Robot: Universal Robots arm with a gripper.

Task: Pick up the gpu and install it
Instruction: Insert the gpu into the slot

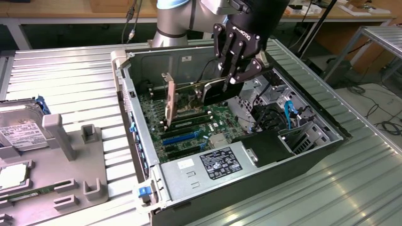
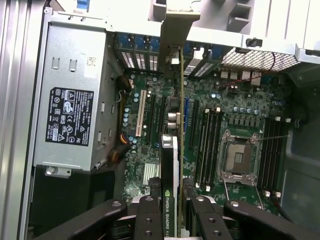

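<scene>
Gripper (image 1: 237, 77) clenched on the gpu (image 1: 191, 96). The fingers (image 2: 148, 220) pinch the card's two faces at the end away from the silver bracket (image 1: 168, 99). The card stands on edge inside the open case (image 1: 125, 94), over the motherboard (image 1: 217, 125), with its bracket end toward the case's rear wall. Its lower edge is clear above the slots.

Edges, wrist view: you see the card edge-on. It runs along the board between the white slot (image 2: 141, 115) and the blue slot (image 2: 186, 112). The memory slots (image 2: 210, 145) and CPU socket (image 2: 237, 157) lie beyond the blue slot, apart from the card. The power supply (image 2: 70, 100) sits well apart on the card's other side.

Room: you have open board beside both faces of the card. The drive bay (image 1: 276, 117) stands near the gripper, on the exterior view's right. A hard drive (image 1: 19, 129) rests outside the case in a grey fixture (image 1: 60, 136) on the ribbed table (image 1: 75, 80), on the exterior view's left.
</scene>
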